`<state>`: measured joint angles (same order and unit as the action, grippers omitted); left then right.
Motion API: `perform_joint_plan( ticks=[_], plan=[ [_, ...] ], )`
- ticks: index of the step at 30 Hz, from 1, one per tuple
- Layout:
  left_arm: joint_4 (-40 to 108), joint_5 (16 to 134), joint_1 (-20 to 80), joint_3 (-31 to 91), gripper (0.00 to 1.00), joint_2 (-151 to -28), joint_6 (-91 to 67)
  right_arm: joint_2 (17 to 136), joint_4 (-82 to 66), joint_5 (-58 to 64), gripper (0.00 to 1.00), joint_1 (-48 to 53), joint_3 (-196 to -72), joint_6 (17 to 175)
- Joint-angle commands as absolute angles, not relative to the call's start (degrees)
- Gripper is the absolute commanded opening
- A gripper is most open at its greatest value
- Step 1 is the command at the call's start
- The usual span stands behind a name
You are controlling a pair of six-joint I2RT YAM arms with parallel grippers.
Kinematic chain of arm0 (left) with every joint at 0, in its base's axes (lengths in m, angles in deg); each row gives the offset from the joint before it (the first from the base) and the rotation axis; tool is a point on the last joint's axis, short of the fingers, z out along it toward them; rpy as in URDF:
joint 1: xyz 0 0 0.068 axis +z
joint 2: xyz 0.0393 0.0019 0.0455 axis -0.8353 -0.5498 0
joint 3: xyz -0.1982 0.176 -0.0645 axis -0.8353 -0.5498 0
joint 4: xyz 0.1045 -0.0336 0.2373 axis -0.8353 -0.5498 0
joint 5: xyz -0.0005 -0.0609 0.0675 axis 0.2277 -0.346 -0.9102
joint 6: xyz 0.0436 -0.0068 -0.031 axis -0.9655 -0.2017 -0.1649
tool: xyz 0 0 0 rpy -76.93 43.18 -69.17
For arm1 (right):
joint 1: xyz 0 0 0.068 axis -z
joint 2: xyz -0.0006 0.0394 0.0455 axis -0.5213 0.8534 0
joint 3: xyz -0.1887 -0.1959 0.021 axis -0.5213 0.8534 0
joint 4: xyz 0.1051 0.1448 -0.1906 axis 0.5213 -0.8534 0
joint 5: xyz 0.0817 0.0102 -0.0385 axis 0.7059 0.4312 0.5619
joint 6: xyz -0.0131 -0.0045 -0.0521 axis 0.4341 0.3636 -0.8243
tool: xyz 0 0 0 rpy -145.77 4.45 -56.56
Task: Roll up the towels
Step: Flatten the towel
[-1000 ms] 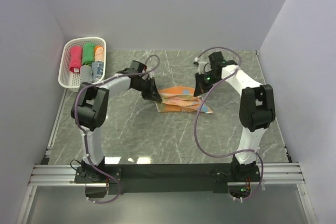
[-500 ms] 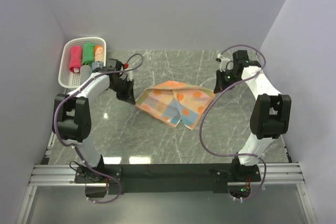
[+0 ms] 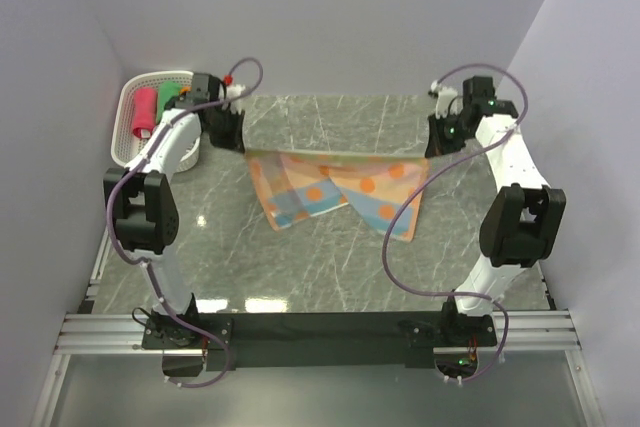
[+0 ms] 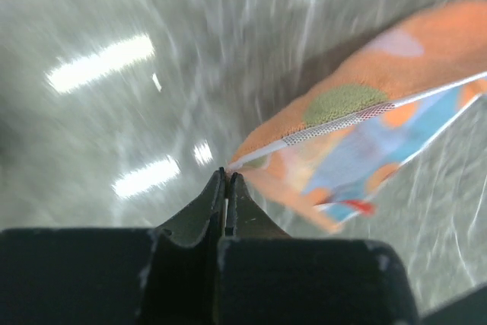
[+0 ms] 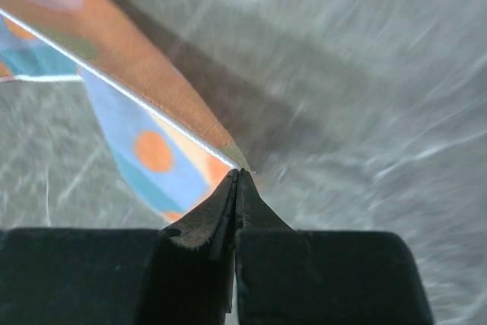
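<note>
Two grippers are sharing one item. An orange towel (image 3: 335, 182), marked with light-blue blocks and orange dots, is hanging stretched between them, on the side of the white basket (image 3: 120, 132) that faces the open marble table (image 3: 300, 267).

Entry 1, left gripper (image 3: 234, 141): it is working just beside the basket. Its jaws are pressed together on the nearest corner of the towel, and the wrist view shows only the very tip of the cloth caught.

Entry 2, right gripper (image 3: 437, 145): it is working well apart from the basket, at the towel's far corner. It is likewise clamping a thin corner between closed tips.

Entry 3, basket contents: a pink-red roll (image 3: 145, 113) and a green roll (image 3: 168, 101) are lying inside. The left arm is hiding the rest.

Condition of the towel: the top edge is running nearly straight. The cloth below it is sagging unevenly, with the part away from the basket hanging lower and a fold crossing the middle.

Step in hand, as judged: the arms are opening the towel out so that it can be laid flat for rolling.

Handling notes:
- Both grips are holding very little cloth, so any further pull apart should be gentle or a corner is likely to slip out.
- Both arms should be coming down at one rate, with the top edge kept taut.
- The hanging edge should be touching the table first and then being drawn away from it, so the fold is smoothing out rather than being trapped underneath.
</note>
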<state>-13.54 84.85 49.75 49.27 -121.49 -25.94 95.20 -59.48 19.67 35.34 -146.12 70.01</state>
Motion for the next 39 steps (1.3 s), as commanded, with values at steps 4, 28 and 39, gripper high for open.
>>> perform_joint_plan(
  ticks=[4, 28, 39],
  plan=[
    [-17.6, 85.4, 50.6, 62.2, 0.01, -120.7, -33.1, 95.0, -62.0, 21.5, 0.00, 36.6, -159.6, 67.9],
    [-32.8, 95.7, 52.2, 42.7, 0.00, -89.8, -47.3, 67.8, -67.9, 22.6, 0.00, 37.0, -140.8, 61.6],
    [-12.4, 85.3, 52.2, 49.4, 0.00, -118.5, -37.1, 96.5, -51.3, 15.9, 0.00, 31.7, -146.7, 68.3]
  ],
)
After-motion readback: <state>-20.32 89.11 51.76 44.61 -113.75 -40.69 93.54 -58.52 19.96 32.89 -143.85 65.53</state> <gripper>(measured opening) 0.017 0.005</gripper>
